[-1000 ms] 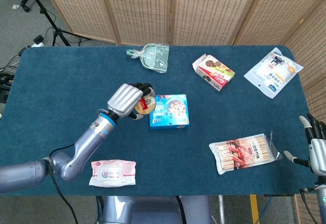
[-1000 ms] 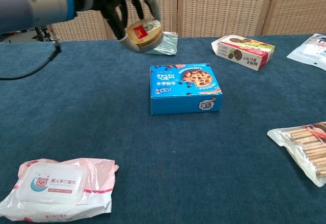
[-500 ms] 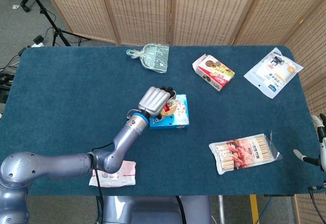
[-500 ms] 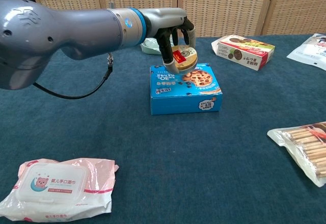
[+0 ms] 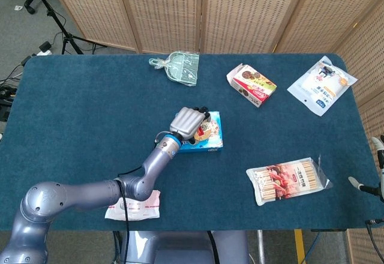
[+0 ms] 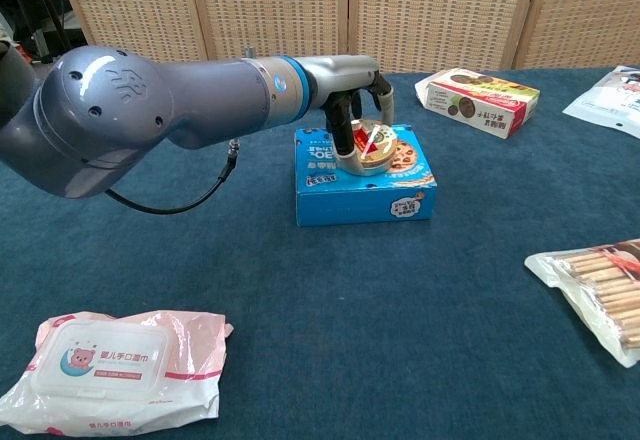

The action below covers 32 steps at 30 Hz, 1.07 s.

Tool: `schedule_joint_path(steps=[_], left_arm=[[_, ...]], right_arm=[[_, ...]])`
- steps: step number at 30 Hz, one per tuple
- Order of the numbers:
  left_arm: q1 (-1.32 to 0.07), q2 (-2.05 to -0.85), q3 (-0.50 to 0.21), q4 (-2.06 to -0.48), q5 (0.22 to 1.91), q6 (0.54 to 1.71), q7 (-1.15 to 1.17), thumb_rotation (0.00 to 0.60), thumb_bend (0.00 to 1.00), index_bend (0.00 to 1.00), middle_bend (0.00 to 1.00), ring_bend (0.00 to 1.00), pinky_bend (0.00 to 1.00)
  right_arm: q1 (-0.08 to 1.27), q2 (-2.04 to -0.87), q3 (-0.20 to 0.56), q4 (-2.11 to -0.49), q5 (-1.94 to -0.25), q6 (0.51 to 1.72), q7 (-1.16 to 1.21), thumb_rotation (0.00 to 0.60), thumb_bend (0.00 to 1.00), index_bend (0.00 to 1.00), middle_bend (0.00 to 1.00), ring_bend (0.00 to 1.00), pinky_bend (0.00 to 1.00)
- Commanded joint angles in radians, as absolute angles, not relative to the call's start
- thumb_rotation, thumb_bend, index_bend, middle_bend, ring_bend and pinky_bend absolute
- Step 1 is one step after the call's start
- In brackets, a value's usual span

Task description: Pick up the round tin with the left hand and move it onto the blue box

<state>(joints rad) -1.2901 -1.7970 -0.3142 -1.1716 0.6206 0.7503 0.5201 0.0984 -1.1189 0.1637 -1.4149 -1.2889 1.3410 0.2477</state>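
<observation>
The round tin (image 5: 207,130) (image 6: 376,152), gold with a red label, sits tilted on top of the blue box (image 5: 213,143) (image 6: 360,193) near the table's middle. My left hand (image 5: 188,122) (image 6: 355,102) reaches over the box from its left side and is letting go of the tin, with its dark fingers (image 6: 346,130) still around the rim. The tin's lower edge looks to be touching the box top. Only slivers of my right hand (image 5: 377,167) show at the right edge of the head view, low beside the table, with its fingers apart and nothing in them.
A pink wet-wipes pack (image 5: 133,204) (image 6: 115,365) lies at the front left. A bag of chopsticks lies at the front right. At the back are a green packet (image 5: 180,67), a red-and-white cookie box (image 5: 251,85) (image 6: 478,100) and a white pouch (image 5: 321,85).
My left hand carried the tin rightward from beside the box to above it, then lowered it onto the box top. My right hand slid further out of the head view.
</observation>
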Motion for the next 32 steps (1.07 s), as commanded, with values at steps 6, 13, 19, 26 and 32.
schedule_joint_path(steps=[6, 13, 19, 26, 32], left_arm=[[-1.254, -1.722, -0.330, -1.256, 0.636, 0.790, 0.490, 0.600, 0.03, 0.00, 0.00, 0.00, 0.06], [-1.150, -1.492, -0.348, -1.527, 0.688, 0.887, 0.448, 0.600, 0.01, 0.00, 0.00, 0.00, 0.00], [-0.956, -1.256, -0.283, -1.737, 0.821, 1.043, 0.384, 0.600, 0.00, 0.00, 0.00, 0.00, 0.00], [-0.662, -1.092, -0.116, -1.776, 1.068, 1.230, 0.183, 0.600, 0.00, 0.00, 0.00, 0.00, 0.00], [-0.441, -1.139, 0.003, -1.638, 1.280, 1.436, -0.044, 0.600, 0.00, 0.00, 0.00, 0.00, 0.00]], right_arm=[[0.101, -1.115, 0.162, -1.420, -1.286, 1.328, 0.245, 0.600, 0.00, 0.00, 0.00, 0.00, 0.00], [0.101, -1.113, 0.156, -1.439, -1.308, 1.339, 0.229, 0.600, 0.00, 0.00, 0.00, 0.00, 0.00], [0.099, -1.117, 0.153, -1.450, -1.322, 1.356, 0.213, 0.600, 0.00, 0.00, 0.00, 0.00, 0.00], [0.097, -1.134, 0.153, -1.452, -1.352, 1.402, 0.174, 0.600, 0.00, 0.00, 0.00, 0.00, 0.00], [0.088, -1.144, 0.156, -1.462, -1.368, 1.447, 0.145, 0.600, 0.00, 0.00, 0.00, 0.00, 0.00]])
